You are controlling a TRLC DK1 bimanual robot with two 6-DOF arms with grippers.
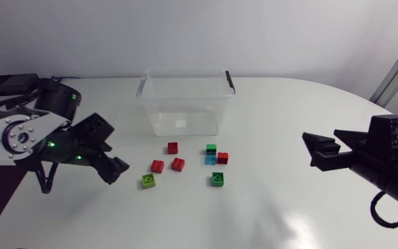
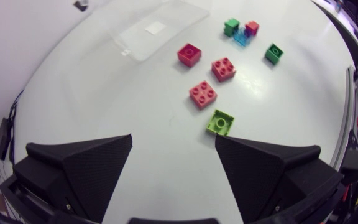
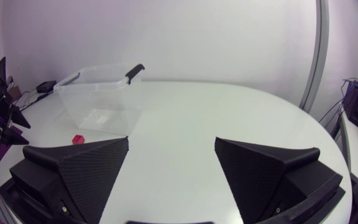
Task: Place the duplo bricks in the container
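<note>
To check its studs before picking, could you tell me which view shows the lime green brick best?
The left wrist view: the lime green brick lies close ahead of the left end effector, top clearly visible. The head view shows it small; the right wrist view does not show it.

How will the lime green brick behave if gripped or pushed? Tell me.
The lime green brick looks like a small moulded block, so probably rigid and light. Lying flat, it should slide rather than roll or tip.

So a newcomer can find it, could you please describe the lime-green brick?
Start at the clear container. Among the duplo bricks in front of it, the lime-green brick lies nearest the left end effector. It alone is lime; its closest neighbours are red.
</note>
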